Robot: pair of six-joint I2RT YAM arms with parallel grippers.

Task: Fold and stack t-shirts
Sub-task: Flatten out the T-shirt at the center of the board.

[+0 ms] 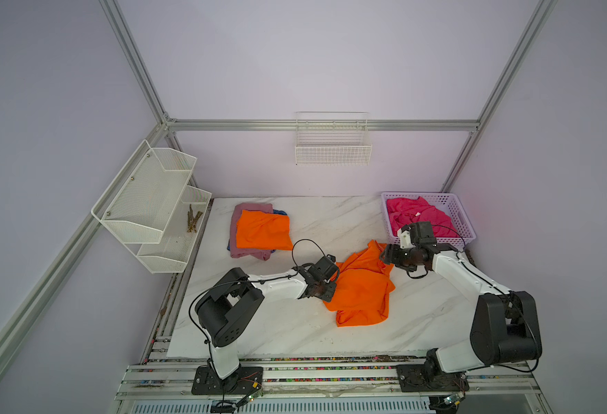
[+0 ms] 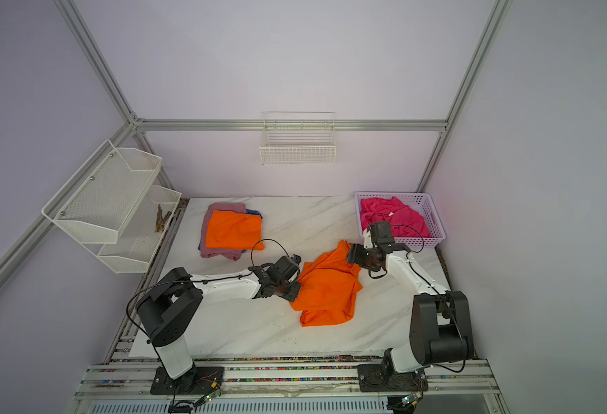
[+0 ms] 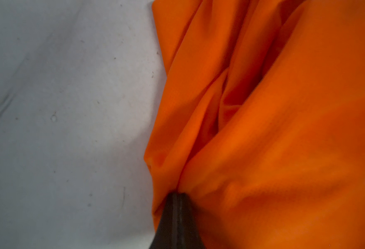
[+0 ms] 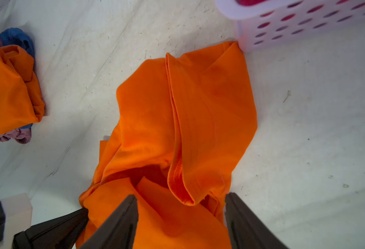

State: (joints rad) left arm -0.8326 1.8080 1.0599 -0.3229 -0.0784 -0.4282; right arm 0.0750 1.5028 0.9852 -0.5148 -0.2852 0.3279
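Note:
A crumpled bright orange t-shirt (image 1: 361, 286) (image 2: 327, 290) lies mid-table. My left gripper (image 1: 327, 290) (image 3: 178, 195) is shut on its left edge, and the cloth bunches at the fingertips. My right gripper (image 1: 384, 254) (image 4: 181, 195) stands open over the shirt's far right part, with loose orange folds (image 4: 199, 112) between its fingers. At the back left is a stack: a folded orange t-shirt (image 1: 264, 229) on a mauve-pink one (image 1: 248, 209), with a blue one (image 1: 280, 212) peeking out. A hot pink t-shirt (image 1: 417, 215) fills the lavender basket (image 1: 467, 229).
The basket's corner (image 4: 244, 43) touches the orange shirt's far tip. A white mesh shelf (image 1: 151, 200) hangs on the left frame and a wire basket (image 1: 332, 150) on the back wall. Both arm bases stand on the front rail (image 1: 330, 372).

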